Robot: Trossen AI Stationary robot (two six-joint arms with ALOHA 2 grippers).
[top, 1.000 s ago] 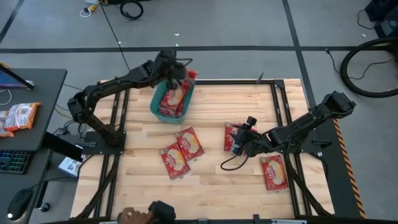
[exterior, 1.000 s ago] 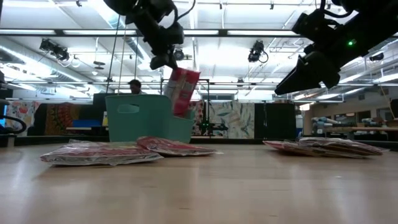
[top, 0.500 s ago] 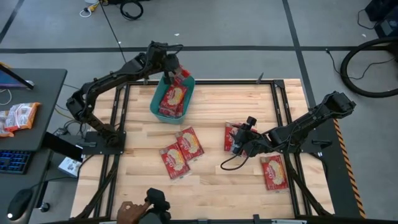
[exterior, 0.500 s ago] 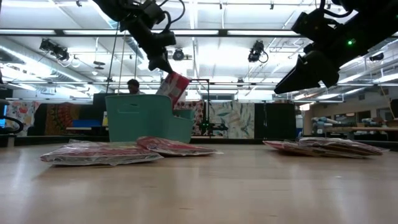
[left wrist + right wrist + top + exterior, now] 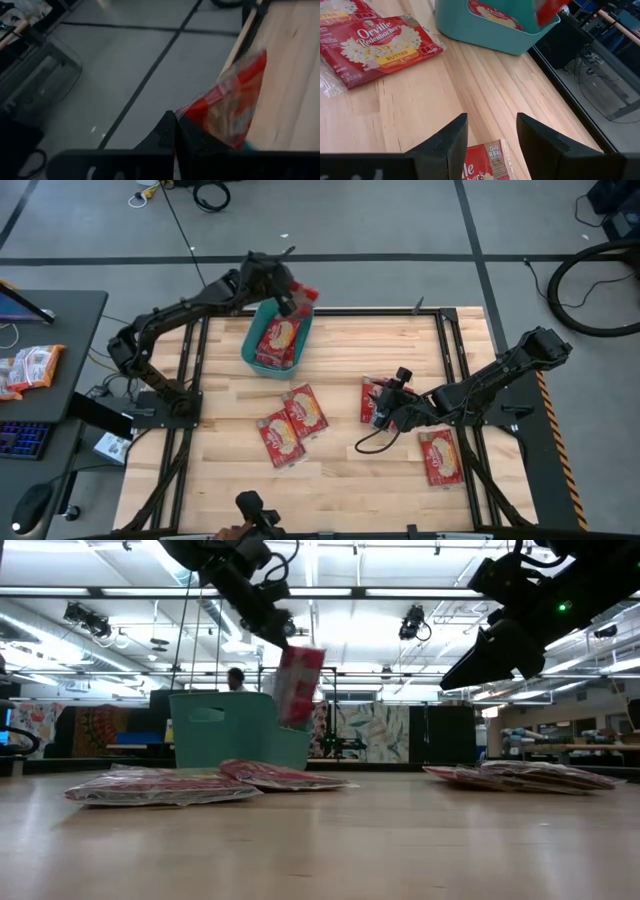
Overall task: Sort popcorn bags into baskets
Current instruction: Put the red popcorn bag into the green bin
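High view: the left end effector [image 5: 287, 294] is clamped on a flat red popcorn bag [image 5: 303, 297], held above the far rim of the teal rectangular plastic basket [image 5: 252, 350], in which another red packet [image 5: 279, 337] lies. The right end effector [image 5: 383, 406] is held with fingers apart over a red packet [image 5: 371, 398] on the wooden worktop [image 5: 350, 480].

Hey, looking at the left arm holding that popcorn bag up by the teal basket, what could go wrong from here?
The left claw pinches the popcorn bag only by its top, so the bag dangles and may slip early. It hangs at the far corner rim of the teal basket, so a release here might drop it outside, onto the table frame or floor. The right claw waits open above another packet, clear of this.
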